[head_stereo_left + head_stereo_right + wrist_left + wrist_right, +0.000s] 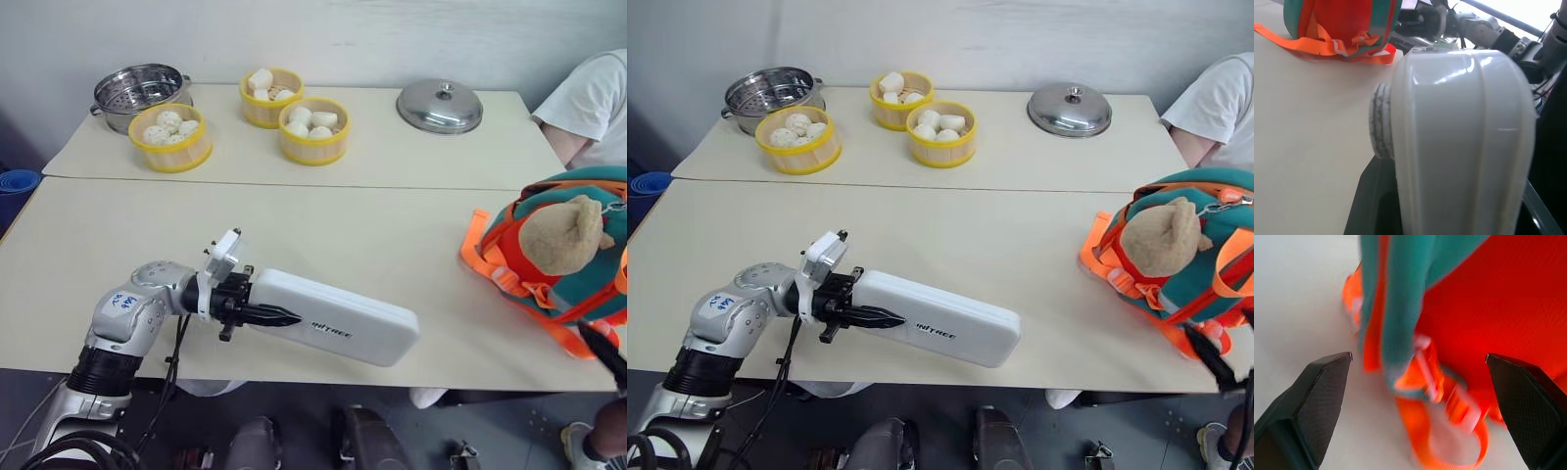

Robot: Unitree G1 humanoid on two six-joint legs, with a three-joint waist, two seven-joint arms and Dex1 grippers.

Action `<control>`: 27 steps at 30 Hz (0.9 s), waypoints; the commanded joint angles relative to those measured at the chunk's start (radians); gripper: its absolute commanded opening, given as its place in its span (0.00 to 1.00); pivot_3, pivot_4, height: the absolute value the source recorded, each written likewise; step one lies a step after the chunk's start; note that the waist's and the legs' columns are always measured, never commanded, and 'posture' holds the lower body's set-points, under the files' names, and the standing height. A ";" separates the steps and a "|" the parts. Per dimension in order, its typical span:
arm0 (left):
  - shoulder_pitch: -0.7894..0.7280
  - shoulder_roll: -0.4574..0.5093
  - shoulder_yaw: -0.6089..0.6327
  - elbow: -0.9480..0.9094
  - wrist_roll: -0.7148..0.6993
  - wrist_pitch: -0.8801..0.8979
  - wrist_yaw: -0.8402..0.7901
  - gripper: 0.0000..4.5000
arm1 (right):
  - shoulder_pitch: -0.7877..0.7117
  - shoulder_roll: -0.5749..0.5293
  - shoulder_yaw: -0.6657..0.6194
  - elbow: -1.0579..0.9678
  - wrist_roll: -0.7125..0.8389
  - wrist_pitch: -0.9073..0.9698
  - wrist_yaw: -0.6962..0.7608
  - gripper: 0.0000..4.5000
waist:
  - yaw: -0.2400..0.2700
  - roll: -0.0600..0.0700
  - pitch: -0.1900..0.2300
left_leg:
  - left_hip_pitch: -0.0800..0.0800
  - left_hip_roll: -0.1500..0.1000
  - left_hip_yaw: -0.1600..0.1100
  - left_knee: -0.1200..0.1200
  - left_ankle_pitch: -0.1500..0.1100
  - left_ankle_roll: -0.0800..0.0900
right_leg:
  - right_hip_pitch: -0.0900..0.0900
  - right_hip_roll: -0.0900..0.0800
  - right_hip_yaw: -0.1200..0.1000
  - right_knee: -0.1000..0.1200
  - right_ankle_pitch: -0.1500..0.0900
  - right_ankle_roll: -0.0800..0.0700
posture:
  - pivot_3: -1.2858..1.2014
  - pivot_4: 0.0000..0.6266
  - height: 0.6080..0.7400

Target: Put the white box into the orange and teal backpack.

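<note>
I have the white box point(328, 318) clamped by one end in my left gripper point(257, 313), the rest of it sticking out over the table point(323, 235) toward the backpack point(558, 264). The backpack sits at the table's right side, bear point(560, 233) facing up, well apart from the box. My right gripper point(1418, 406) hangs spread wide just before the straps point(1449, 431), empty. My worry: the grip is at one end only, so the long box could pivot or slip. I can't see an open mouth on the bag either.
</note>
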 commanded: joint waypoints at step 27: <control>0.060 0.196 0.448 0.192 -0.139 0.214 0.113 0.31 | -0.459 -0.151 0.576 -0.493 0.659 0.620 0.021 0.00 | -0.006 -0.002 0.002 | -0.005 0.001 -0.004 0.000 0.000 -0.002 | -0.005 -0.002 -0.004 0.000 -0.001 0.000 | 0.52 0.24 1.00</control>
